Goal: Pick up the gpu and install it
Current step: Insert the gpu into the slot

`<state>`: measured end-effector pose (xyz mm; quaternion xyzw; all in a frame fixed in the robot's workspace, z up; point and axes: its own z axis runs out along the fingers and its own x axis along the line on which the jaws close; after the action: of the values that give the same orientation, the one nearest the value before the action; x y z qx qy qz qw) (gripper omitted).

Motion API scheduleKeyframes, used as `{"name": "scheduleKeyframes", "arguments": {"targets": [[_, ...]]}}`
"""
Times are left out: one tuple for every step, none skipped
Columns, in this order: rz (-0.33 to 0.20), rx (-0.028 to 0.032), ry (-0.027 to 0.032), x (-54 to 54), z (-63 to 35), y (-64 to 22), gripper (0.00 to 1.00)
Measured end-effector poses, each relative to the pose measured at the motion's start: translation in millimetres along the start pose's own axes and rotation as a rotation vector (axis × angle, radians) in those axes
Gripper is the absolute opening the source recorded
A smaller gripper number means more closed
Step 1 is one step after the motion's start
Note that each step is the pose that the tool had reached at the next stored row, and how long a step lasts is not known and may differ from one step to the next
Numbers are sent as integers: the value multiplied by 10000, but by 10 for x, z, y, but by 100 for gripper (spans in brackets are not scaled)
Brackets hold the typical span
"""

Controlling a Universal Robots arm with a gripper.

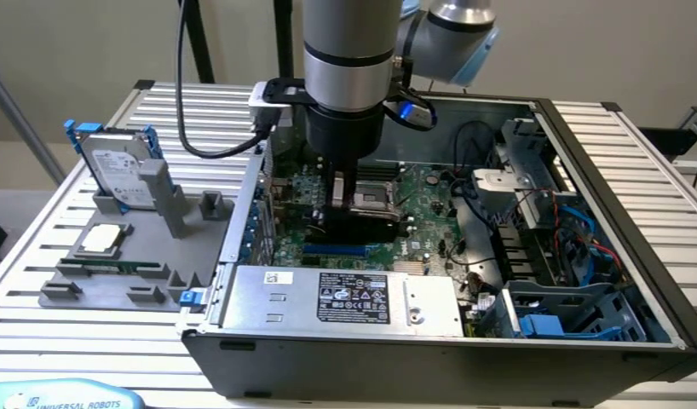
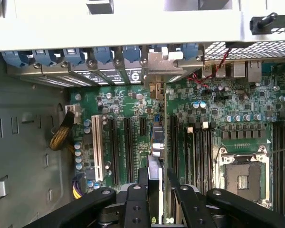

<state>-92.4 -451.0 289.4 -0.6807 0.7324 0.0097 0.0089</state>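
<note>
The gripper [image 2: 157,205] pinches the gpu [image 2: 157,147] between its black fingers [image 2: 135,206], so the pick-up is done. The card stands edge-on among the motherboard [image 2: 218,109] expansion slots inside the computer case [image 1: 440,366] — installing looks well along, though I cannot tell whether it is fully seated. It shows as a thin, green-edged blade running away to its silver end bracket [image 2: 157,71], in line with the blue slot clips [image 2: 104,53] at the case's rear wall.

gpu [image 2: 156,161] upright, edge-on over mobo slots [image 2: 127,142], silver bracket [image 2: 157,66] twd case rear [image 2: 133,23]
</note>
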Motion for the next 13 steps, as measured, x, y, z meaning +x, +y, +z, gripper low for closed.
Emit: {"name": "scheduleKeyframes", "arguments": {"targets": [[-24,1,-1,1,11,2,26],[-35,1,-2,1,22,3,26],[-43,0,-1,1,32,3,26],[-50,0,-2,1,42,4,26],[-56,-1,-2,2,52,6,26],[-63,-1,-1,2,63,9,26],[-68,-1,-1,3,72,12,26],[-71,-1,-2,3,81,15,26],[-73,-1,-2,4,88,20,26],[-73,-1,-1,4,95,25,26],[-73,-1,-1,4,101,27,26],[-76,-1,0,4,105,27,26],[-78,-2,1,3,108,27,26]]}}
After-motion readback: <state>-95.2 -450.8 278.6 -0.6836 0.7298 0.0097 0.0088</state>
